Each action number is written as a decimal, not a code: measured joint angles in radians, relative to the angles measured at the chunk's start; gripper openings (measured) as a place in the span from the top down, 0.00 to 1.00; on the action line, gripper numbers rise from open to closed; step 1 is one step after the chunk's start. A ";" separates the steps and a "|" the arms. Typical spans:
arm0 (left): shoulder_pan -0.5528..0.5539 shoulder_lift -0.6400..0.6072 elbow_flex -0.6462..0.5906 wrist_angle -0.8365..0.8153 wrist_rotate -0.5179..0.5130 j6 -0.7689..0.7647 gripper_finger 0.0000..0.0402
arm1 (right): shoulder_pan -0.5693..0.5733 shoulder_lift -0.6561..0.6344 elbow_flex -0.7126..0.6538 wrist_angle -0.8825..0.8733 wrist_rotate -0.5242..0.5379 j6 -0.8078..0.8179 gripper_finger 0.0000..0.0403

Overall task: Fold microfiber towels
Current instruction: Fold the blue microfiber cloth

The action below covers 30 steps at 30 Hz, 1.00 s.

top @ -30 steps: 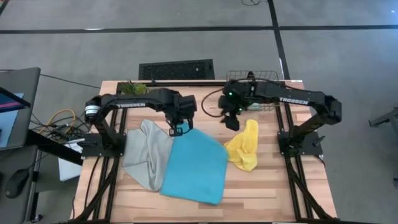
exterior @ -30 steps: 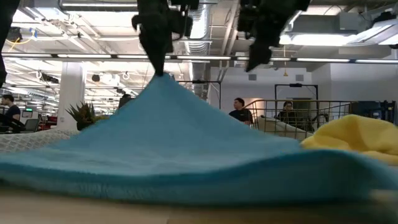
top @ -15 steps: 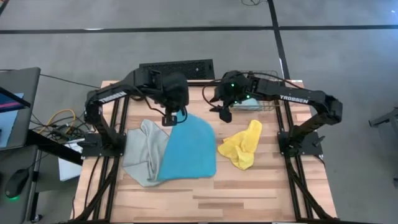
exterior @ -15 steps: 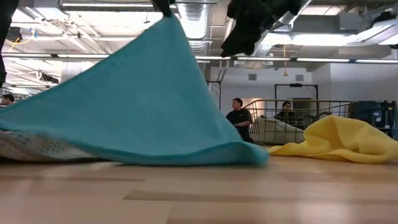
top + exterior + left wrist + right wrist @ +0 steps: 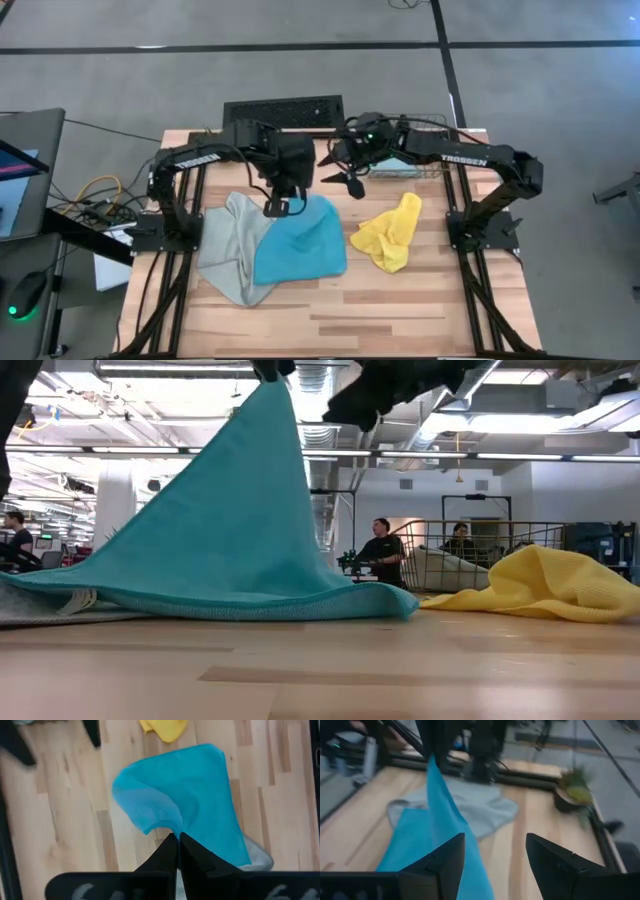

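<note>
My left gripper [image 5: 277,207] is pinched tight on a corner of the cyan-blue towel [image 5: 300,245], lifting it into a tent above the table [image 5: 400,300]. The towel's lower edge lies mid-table, overlapping the grey-green towel [image 5: 225,250] on its left. My right gripper [image 5: 352,183] hovers just right of it, fingers spread, holding nothing. The yellow towel [image 5: 390,232] sits crumpled further right.

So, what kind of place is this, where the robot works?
Probably a big open lab or industrial workshop, not a home. The low view shows bare ceiling ducts and long strip lights, with people at workstations behind the wooden table. The high view shows a grey concrete floor.
</note>
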<state>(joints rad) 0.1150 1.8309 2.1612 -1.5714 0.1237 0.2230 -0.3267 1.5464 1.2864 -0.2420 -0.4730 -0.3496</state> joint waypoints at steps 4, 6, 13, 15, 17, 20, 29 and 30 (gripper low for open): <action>-0.011 0.028 -0.002 0.000 0.002 0.012 1.00 | 0.001 0.065 0.027 0.013 -0.082 -0.013 0.42; -0.014 0.029 -0.002 -0.001 0.006 0.011 1.00 | 0.006 0.102 0.042 0.015 -0.108 -0.043 0.42; -0.015 0.029 0.009 -0.001 0.054 -0.007 1.00 | 0.023 0.231 0.124 0.015 -0.267 -0.124 0.42; -0.015 0.029 0.017 -0.001 0.055 -0.007 1.00 | 0.030 0.260 0.147 0.008 -0.288 -0.124 0.42; -0.015 0.029 0.028 0.000 0.054 -0.013 1.00 | 0.032 0.293 0.180 0.016 -0.325 -0.137 0.42; -0.014 0.028 0.046 0.001 0.055 -0.020 1.00 | 0.040 0.333 0.217 0.011 -0.390 -0.157 0.42; -0.014 0.028 0.049 0.001 0.054 -0.051 1.00 | 0.052 0.393 0.275 -0.057 -0.553 -0.171 0.42; -0.014 0.028 0.049 0.000 0.054 -0.051 1.00 | 0.052 0.393 0.276 -0.084 -0.553 -0.193 0.42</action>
<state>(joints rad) 0.1009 1.8591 2.2105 -1.5710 0.1772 0.1722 -0.2749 1.9392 1.5619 -0.3259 -1.0260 -0.5422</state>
